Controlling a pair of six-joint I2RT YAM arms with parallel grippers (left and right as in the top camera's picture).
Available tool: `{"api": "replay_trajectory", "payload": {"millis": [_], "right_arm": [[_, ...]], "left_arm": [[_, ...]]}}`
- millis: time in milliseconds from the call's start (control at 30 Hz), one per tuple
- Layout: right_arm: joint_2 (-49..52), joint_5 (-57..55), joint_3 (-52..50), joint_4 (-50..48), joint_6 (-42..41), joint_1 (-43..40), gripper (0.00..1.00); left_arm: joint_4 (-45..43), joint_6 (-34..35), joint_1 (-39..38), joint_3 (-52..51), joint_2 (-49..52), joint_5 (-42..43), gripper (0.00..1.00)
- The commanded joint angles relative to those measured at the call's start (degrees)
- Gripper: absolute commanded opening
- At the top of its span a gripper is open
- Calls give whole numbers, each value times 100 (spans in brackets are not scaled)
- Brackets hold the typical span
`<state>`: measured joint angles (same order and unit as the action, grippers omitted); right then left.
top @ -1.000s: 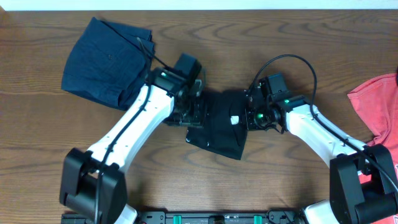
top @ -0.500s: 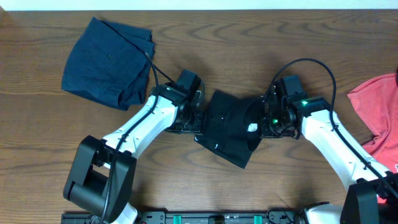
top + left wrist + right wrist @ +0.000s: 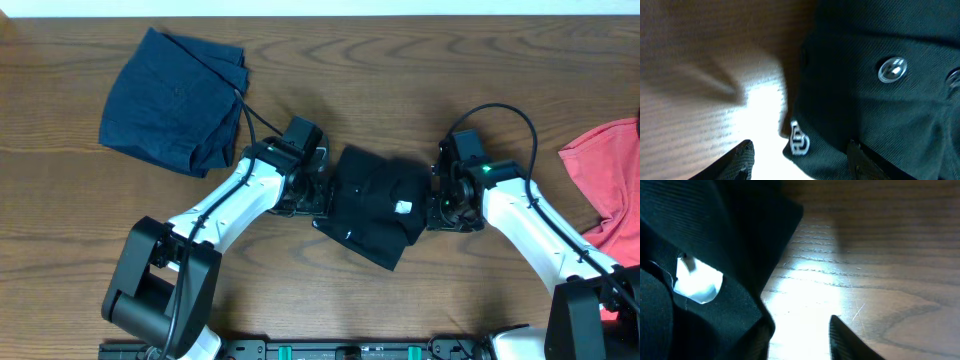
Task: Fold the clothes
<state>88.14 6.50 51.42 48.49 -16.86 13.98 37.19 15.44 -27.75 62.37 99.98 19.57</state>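
On the brown wooden table [image 3: 500,60], we are seeing a folded navy-blue cloth garment [image 3: 175,100] lying far left. Our left gripper [image 3: 321,194] is standing spread at the left edge of the crumpled black cloth T-shirt [image 3: 375,205] at centre. Our right gripper [image 3: 436,204] is spread beside its right edge. A coral-red T-shirt [image 3: 600,180] is lying far right.

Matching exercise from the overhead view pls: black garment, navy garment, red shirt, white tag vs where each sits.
Things:
1. black garment
2. navy garment
3. red shirt
4. white tag

Places:
A. right edge of view, partly cut off
B. lying on the black garment
C. centre of view
D. upper left, folded

Pairs: 1-C, 2-D, 3-A, 4-B
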Motion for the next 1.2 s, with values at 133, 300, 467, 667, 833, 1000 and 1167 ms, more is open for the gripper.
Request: {"api": "replay_trajectory", "payload": {"millis": [133,300,467,667,833,1000,1167], "right_arm": [[-236,1110,278,-7,881,-332,26],[-603,1220,291,17,852,-452,33],[-807,1606,291,-96,927,-466,38],[-793,1926,289,-588,328,-452,52],[-584,1880,286,-1128,-433,-328,61],[-46,1670,284,-1631,-1222,-92,65],[378,1923,284,-2111,-1591,31,41]], "left_arm": [[-146,-44,2,-175,0,68,22],[-48,-37,2,-216,0,96,17],[-4,-37,2,-216,0,94,54],[-96,-37,2,-216,0,94,54],[-264,-39,2,-216,0,94,54],[-280,-39,2,-216,2,92,46],[-275,-42,2,-216,2,90,24]]}}
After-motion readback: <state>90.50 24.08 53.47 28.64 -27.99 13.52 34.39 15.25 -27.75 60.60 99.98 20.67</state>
